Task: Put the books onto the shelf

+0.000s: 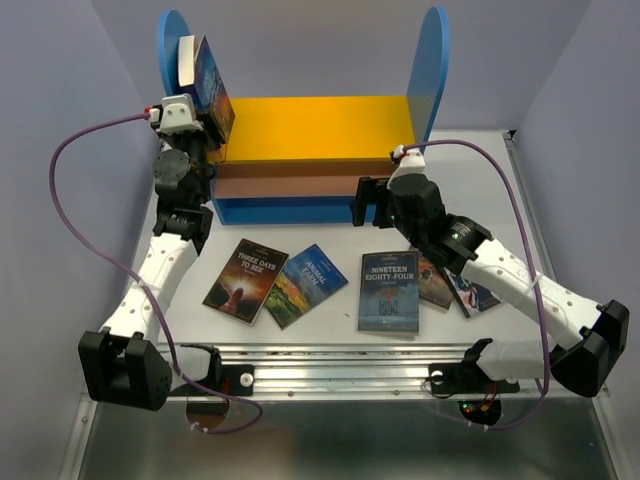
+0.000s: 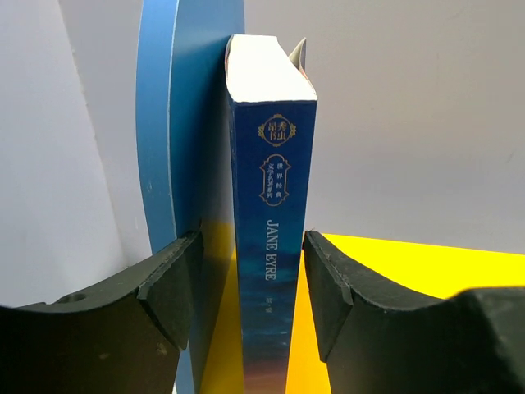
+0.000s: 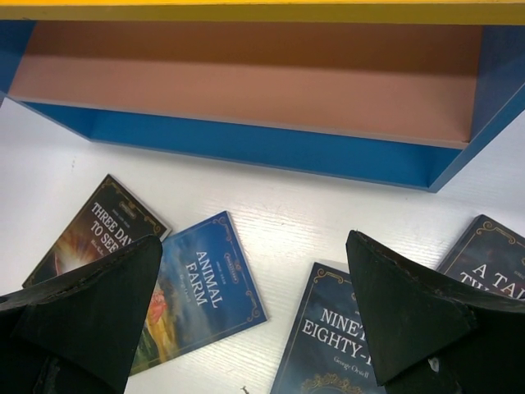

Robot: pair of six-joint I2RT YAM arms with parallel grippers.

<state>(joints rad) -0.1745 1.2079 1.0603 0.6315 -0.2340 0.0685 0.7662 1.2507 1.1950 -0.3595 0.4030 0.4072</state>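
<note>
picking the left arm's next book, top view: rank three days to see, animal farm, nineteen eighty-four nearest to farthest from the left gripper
From the left gripper:
1. Three Days to See, leftmost of the three.
2. Animal Farm, just right of it.
3. Nineteen Eighty-Four, farthest right.

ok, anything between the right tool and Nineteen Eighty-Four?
Nothing visible. The right tool hangs open over bare table. Nineteen Eighty-Four lies flat with nothing on it, and Animal Farm lies apart to its left.

jane eyre (image 2: pixel 272 246) is standing upright on the shelf's (image 1: pixel 320 128) yellow board, against its left blue panel; the other books (image 1: pixel 390 290) are lying flat in front.
</note>
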